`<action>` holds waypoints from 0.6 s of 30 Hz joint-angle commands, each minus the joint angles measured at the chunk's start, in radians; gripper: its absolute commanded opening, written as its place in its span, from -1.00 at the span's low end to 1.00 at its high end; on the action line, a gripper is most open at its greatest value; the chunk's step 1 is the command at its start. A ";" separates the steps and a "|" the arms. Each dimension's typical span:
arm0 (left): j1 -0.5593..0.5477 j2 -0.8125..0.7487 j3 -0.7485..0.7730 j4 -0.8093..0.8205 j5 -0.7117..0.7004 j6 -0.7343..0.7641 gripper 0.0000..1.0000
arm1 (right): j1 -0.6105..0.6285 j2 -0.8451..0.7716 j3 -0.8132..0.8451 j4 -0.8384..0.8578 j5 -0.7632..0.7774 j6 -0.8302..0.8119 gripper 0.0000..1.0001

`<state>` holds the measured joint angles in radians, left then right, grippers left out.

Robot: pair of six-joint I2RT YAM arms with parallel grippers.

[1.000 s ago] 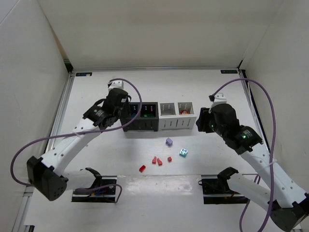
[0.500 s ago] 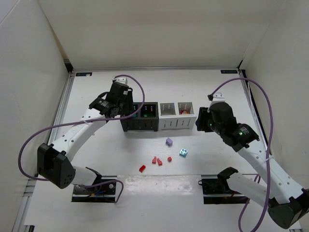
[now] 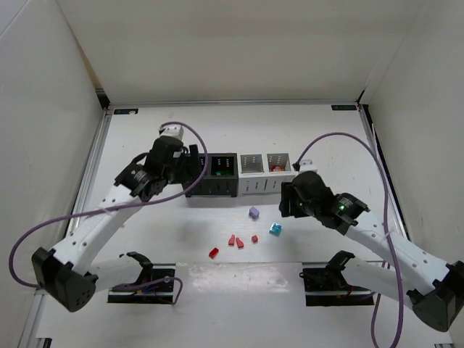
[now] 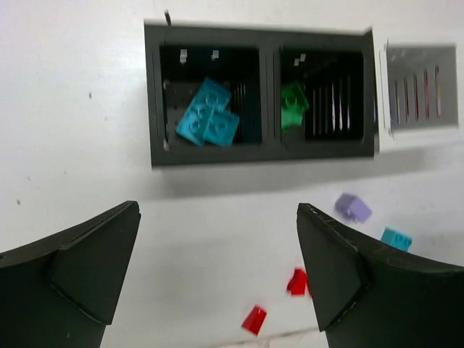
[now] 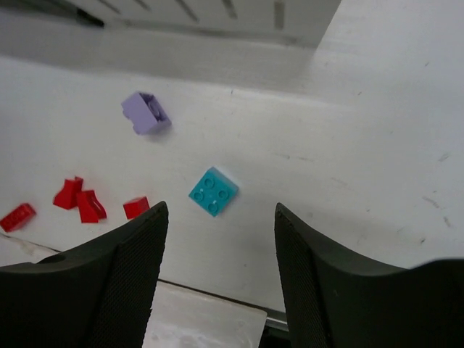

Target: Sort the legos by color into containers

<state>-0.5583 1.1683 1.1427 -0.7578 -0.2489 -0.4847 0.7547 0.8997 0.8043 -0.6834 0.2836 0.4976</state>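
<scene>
the left wrist view looks into the black plastic twin bins (image 4: pixel 217 154): light blue lego bricks (image 4: pixel 206 119) in the left cell, a green brick (image 4: pixel 293 105) in the right, beyond the wide-open, empty left hand (image 4: pixel 216 214). the right hand (image 5: pixel 217 217), parted and empty, hangs over a light blue flat brick (image 5: pixel 213 191), with a lilac brick (image 5: pixel 146 113) and red bricks (image 5: pixel 90 206) nearby on the white table (image 5: pixel 377 145). the white twin bins (image 3: pixel 255 185) hold contents too small to read.
</scene>
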 commanded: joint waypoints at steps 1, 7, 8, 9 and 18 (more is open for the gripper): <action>-0.049 -0.113 -0.073 -0.127 -0.041 -0.067 1.00 | 0.099 0.030 -0.056 0.053 0.064 0.125 0.28; -0.094 -0.300 -0.192 -0.228 -0.021 -0.153 1.00 | 0.201 0.177 -0.112 0.108 0.172 0.317 0.34; -0.106 -0.314 -0.199 -0.250 -0.026 -0.161 1.00 | 0.216 0.211 -0.131 0.131 0.180 0.329 0.34; -0.106 -0.324 -0.210 -0.256 -0.027 -0.167 1.00 | 0.224 0.235 -0.132 0.163 0.178 0.332 0.34; -0.147 -0.455 -0.221 -0.382 -0.058 -0.206 1.00 | 0.236 0.389 -0.174 0.288 0.181 0.357 0.34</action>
<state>-0.7010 0.7448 0.9234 -1.0786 -0.2756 -0.6693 0.9905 1.2568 0.6388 -0.4667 0.4217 0.8093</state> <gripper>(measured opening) 0.998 0.668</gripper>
